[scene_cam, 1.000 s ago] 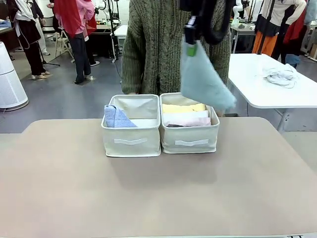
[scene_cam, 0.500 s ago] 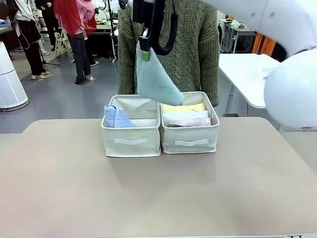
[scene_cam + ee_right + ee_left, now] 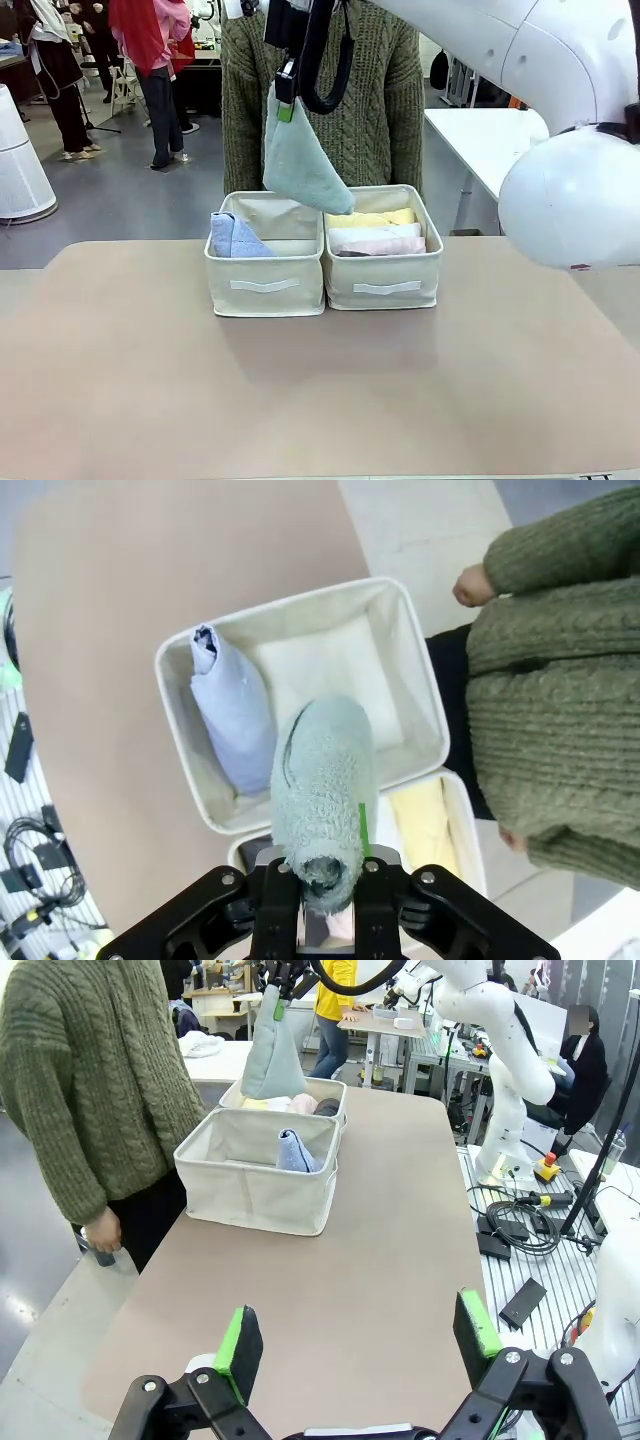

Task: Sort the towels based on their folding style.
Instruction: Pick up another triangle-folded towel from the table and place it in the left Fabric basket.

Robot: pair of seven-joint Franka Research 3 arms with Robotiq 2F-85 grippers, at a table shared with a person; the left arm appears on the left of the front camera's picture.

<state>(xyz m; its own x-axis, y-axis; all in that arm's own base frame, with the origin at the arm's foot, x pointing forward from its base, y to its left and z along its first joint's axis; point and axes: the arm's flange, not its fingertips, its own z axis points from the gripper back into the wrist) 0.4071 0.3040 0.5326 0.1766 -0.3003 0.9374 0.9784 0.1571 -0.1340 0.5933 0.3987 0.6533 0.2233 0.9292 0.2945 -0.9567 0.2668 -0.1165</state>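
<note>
The right gripper [image 3: 287,95] hangs high over the two cream boxes, jaws clenched on the narrow tip of the pale grey-green cone towel [image 3: 300,165], which dangles wide end down. From the front, that wide end sits above the seam between the left box [image 3: 265,285] and the right box [image 3: 385,283], overlapping both back rims. Looking straight down from the right wrist, the cone covers the near side of the left box, beside the periwinkle blue cone towel [image 3: 235,715] that leans against one wall of that box (its point up near the rim).

The rest of the left box floor is bare fabric. In the right box the rolled towels lie stacked: the yellow roll [image 3: 370,218] farthest back, a white roll [image 3: 375,231] next, the pale pink roll [image 3: 378,245] nearer the front wall, and a sliver of a dark grey roll [image 3: 345,253] just peeking at the front.

A person in a green knitted sweater [image 3: 385,110] stands right behind the boxes, one hand [image 3: 103,1237] hanging down at the side.

The left gripper [image 3: 355,1340] is well back from the boxes, above the bare tan table [image 3: 320,400], jaws spread wide with nothing between the green pads [image 3: 238,1338].
</note>
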